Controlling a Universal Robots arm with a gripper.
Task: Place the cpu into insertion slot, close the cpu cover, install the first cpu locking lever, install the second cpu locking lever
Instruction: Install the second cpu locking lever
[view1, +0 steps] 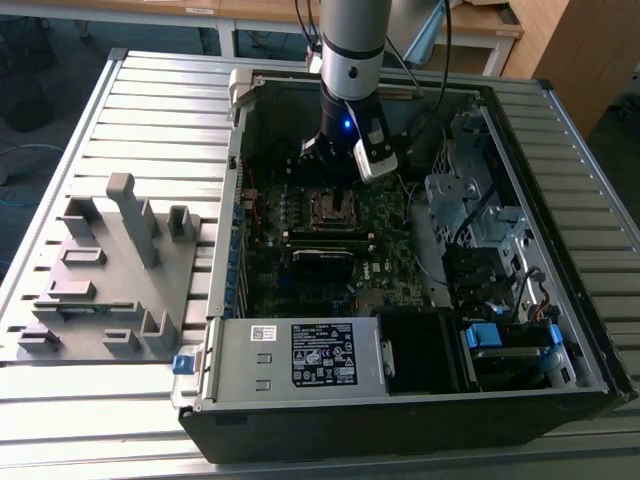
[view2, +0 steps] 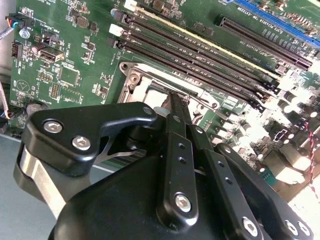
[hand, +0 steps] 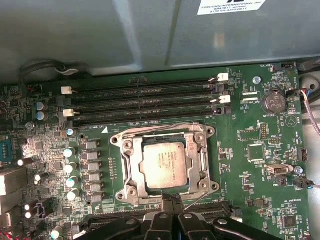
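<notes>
CPU (hand: 165, 166) seated in its insertion slot (hand: 131, 186) with the cpu cover (hand: 198, 165) down, while our gripper (hand: 172, 201), fingers pinched together, works at the socket's edge on what we judge a locking lever, which wants steady downward pressure.

A grey moulded plastic fixture tray (view1: 105, 280) lies on the ribbed metal worktop (view1: 160, 110), at nine o'clock from the open black computer case (view1: 420, 400) with its green motherboard (view1: 400, 270).
</notes>
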